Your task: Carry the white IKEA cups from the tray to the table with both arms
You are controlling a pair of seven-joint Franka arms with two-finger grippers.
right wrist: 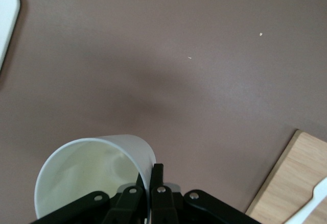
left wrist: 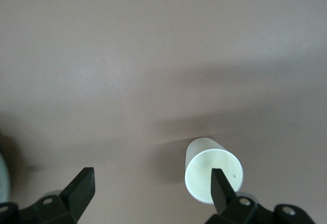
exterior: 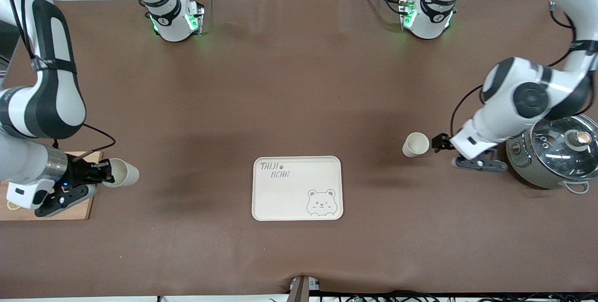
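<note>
Cups are what this job is about, and both are already off the tray (exterior: 297, 188), which sits bare in the lower middle of the front view. One white cup (exterior: 416, 144) stands upright on the brown table (exterior: 289, 82) at the middle right of that view, toward the left arm's end. The left gripper (exterior: 441, 142) is well above it with its fingers spread wide, so it has let go. I think this cup is done and that arm only needs to pull straight away from it. The other white cup (exterior: 122, 173) is at the lower left of the front view, held roughly upright in the air, just beside a wooden board (exterior: 70, 208). The right gripper (exterior: 96, 173) pinches its rim, one finger inside and one outside, fingers squeezed tight. The open mouth points up and back toward the gripper, so the cup can go down as it is. The right wrist view shows the pinch on the thin wall up close, which the front view hides. The left wrist view shows one finger (left wrist: 220, 191) crossing the rim of the standing cup; they do not touch. A steel pot with a glass lid (exterior: 556, 152) sits beside the left arm.
</note>
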